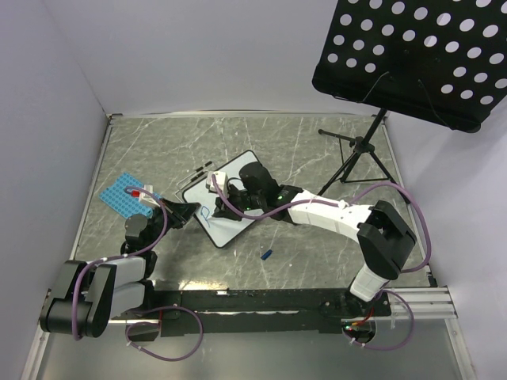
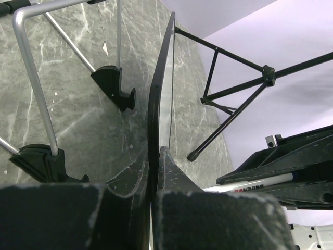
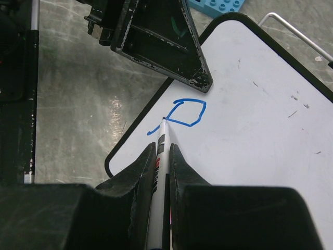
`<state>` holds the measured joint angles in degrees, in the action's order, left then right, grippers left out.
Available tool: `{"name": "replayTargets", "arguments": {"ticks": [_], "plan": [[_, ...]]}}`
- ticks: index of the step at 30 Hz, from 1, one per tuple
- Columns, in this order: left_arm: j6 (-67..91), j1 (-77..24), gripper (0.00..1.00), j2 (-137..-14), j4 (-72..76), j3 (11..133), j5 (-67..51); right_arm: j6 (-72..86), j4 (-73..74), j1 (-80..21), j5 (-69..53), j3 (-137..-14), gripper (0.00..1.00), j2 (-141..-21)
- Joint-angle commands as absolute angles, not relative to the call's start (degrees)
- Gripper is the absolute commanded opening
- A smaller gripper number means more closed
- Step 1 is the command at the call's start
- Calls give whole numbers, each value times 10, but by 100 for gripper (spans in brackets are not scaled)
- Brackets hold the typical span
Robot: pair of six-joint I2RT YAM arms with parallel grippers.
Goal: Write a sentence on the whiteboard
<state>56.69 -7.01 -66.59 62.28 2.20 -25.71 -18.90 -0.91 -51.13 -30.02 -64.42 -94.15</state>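
Note:
The whiteboard (image 1: 238, 178) lies tilted on the table, white with a thin black frame. My left gripper (image 1: 188, 212) is shut on its near-left edge; in the left wrist view the frame (image 2: 157, 88) runs edge-on between the fingers of that gripper (image 2: 154, 161). My right gripper (image 3: 162, 147) is shut on a white marker (image 3: 163, 133), whose tip touches the board (image 3: 250, 130). Of the sentence, one angular blue loop with a short tail (image 3: 186, 112) shows beside the tip. From above, the right gripper (image 1: 215, 192) hangs over the board's left part.
A blue studded plate (image 1: 123, 194) lies left of the board. A blue marker cap (image 1: 267, 254) sits on the table in front. A black perforated music-stand tray (image 1: 420, 55) overhangs the back right on its tripod (image 1: 360, 154). Thin metal rods (image 1: 198, 170) lie behind the board.

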Motion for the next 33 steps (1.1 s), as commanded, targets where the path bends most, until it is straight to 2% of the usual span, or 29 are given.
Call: {"name": "replayTargets", "arguments": {"ticks": [1, 16, 28, 33], "plan": [[550, -73, 1, -654, 666, -6, -272, -192, -3, -513, -289, -651, 0, -926], [546, -73, 1, -649, 657, -6, -269, -208, 36, -483, -291, -596, 0, -892], [542, -73, 1, -622, 639, -4, -272, -174, 40, -472, -330, -649, 0, -823], [526, -73, 1, -598, 611, -4, -277, -163, 47, -468, -349, -621, 0, -812]]}}
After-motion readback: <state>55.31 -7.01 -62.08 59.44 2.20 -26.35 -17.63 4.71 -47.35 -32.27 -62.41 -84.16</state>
